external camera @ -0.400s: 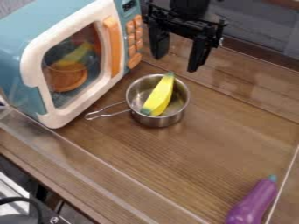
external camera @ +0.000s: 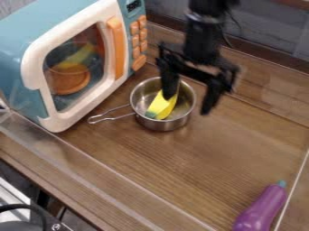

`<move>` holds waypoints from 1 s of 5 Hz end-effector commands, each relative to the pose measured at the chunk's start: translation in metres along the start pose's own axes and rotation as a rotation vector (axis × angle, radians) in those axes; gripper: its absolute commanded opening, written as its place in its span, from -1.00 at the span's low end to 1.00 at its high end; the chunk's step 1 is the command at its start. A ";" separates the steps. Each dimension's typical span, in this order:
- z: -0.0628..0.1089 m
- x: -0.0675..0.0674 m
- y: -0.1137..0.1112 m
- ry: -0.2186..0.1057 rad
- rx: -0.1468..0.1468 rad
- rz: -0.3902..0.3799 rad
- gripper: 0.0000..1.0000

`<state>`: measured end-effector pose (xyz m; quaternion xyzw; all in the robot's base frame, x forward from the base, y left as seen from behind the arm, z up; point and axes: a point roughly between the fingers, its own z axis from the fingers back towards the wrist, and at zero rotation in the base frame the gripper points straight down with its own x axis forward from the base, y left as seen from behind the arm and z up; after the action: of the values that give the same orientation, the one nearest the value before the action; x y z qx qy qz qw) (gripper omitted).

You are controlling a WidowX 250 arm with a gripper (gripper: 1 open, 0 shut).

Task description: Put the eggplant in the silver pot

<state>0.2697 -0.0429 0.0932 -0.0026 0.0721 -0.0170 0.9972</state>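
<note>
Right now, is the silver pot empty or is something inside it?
Not empty. A yellow banana-shaped toy lies inside the silver pot, leaning on its rim. The eggplant lies apart on the table.

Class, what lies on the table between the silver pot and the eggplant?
Nothing: in the camera view, bare wooden table separates the silver pot from the eggplant.

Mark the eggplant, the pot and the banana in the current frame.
eggplant (external camera: 262, 210): camera view, on the purple body, bottom right of the table.
pot (external camera: 139, 93): camera view, on the left inner wall by the rim.
banana (external camera: 161, 106): camera view, on the yellow lower part lying inside the pot.
</note>
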 end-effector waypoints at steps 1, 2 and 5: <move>0.012 -0.011 -0.031 -0.094 -0.007 -0.089 1.00; 0.005 -0.018 -0.057 -0.129 -0.003 -0.134 1.00; -0.012 -0.047 -0.114 -0.204 -0.003 -0.122 1.00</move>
<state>0.2128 -0.1510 0.0726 0.0066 -0.0005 -0.0748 0.9972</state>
